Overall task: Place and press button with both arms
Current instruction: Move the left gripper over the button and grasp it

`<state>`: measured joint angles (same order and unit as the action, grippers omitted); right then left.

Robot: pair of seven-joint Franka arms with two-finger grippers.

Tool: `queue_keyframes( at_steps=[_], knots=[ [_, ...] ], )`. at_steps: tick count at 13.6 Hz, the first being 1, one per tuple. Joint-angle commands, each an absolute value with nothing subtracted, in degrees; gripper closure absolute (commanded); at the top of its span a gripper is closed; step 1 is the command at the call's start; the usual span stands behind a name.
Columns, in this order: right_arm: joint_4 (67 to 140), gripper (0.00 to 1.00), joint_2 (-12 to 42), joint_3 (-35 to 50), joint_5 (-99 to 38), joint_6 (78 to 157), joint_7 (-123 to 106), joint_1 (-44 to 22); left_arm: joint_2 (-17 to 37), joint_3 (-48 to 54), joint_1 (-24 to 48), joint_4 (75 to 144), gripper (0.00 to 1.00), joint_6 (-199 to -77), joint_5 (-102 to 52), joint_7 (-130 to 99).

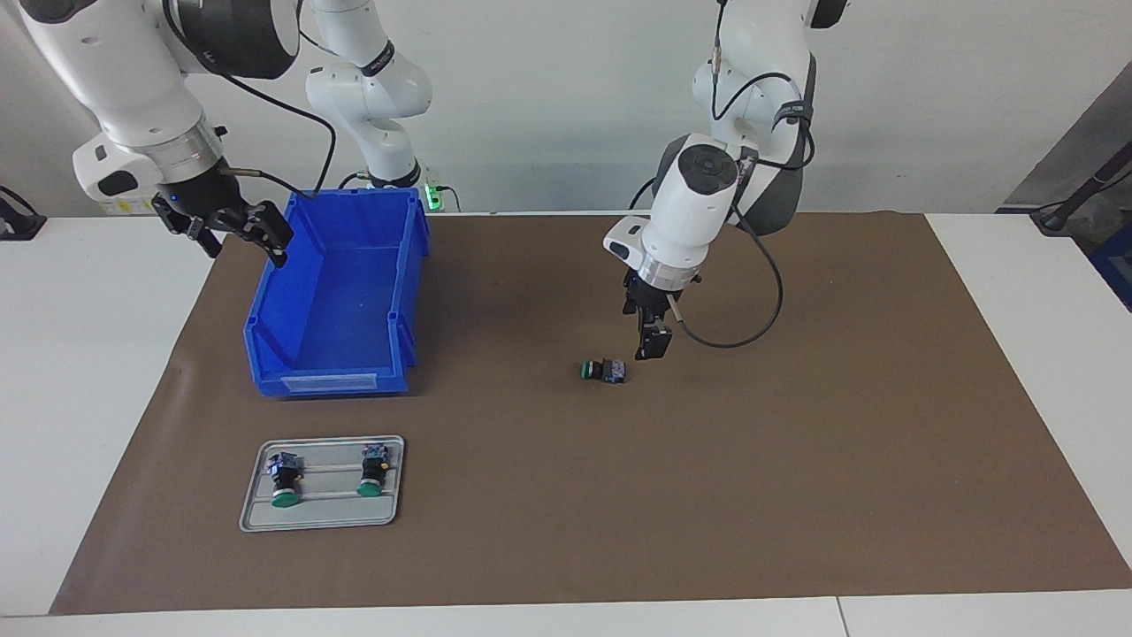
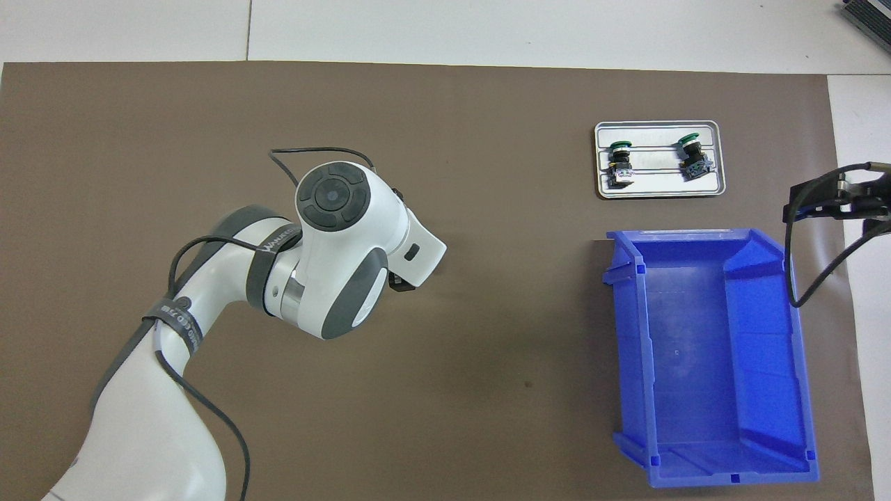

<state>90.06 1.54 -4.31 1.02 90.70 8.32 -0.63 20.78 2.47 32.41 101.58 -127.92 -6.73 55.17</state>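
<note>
Facing view: the button (image 1: 604, 370) lies on its side on the brown mat (image 1: 796, 460) at centre frame, green cap pointing toward the right arm's end of the tabletop. The left hand (image 1: 653, 347) hangs just beside its terminal end, slightly above; whether its fingers are apart or together I cannot tell. The right hand (image 1: 237, 228) waits at upper left beside the blue bin (image 1: 336, 301), fingers spread and empty. Two more buttons lie in the grey tray (image 1: 323, 518) at lower left. The risk I see: a round body lying flat may roll or skid if one finger meets it first.

Overhead view: the left arm's wrist (image 2: 341, 257) covers the button and its own hand entirely, so contact cannot be judged here. It does show the bin (image 2: 703, 362) empty.
</note>
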Motion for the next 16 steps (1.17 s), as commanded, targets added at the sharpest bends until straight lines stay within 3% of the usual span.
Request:
queue_keyframes(
  at_steps=[1, 6, 13, 14, 16],
  knots=[
    [91.4, 0.0, 0.5, -4.0, 0.3, 91.8, 7.2, 0.1, 24.2, 1.4, 34.7, 100.9, 0.04, -132.3, -6.7, 52.3],
    [91.3, 0.0, 0.5, -4.0, 0.4, 91.2, 6.8, 0.2, 25.9, 1.2, 35.3, 101.5, 0.05, -135.8, -6.0, 51.9],
    [91.4, 0.0, 0.6, -4.0, 0.3, 91.9, 6.3, 0.3, 26.5, 1.2, 35.5, 104.7, 0.14, -138.6, -4.7, 51.9],
    [91.4, 0.0, 0.6, -4.0, 0.3, 91.8, 6.2, 0.3, 26.5, 1.1, 35.5, 104.4, 0.19, -138.6, -4.7, 51.8],
    [91.4, 0.0, 0.5, -4.0, 0.3, 91.2, 6.0, 0.9, 26.5, 1.1, 35.5, 104.5, 0.59, -138.5, -4.5, 51.2]
  ],
)
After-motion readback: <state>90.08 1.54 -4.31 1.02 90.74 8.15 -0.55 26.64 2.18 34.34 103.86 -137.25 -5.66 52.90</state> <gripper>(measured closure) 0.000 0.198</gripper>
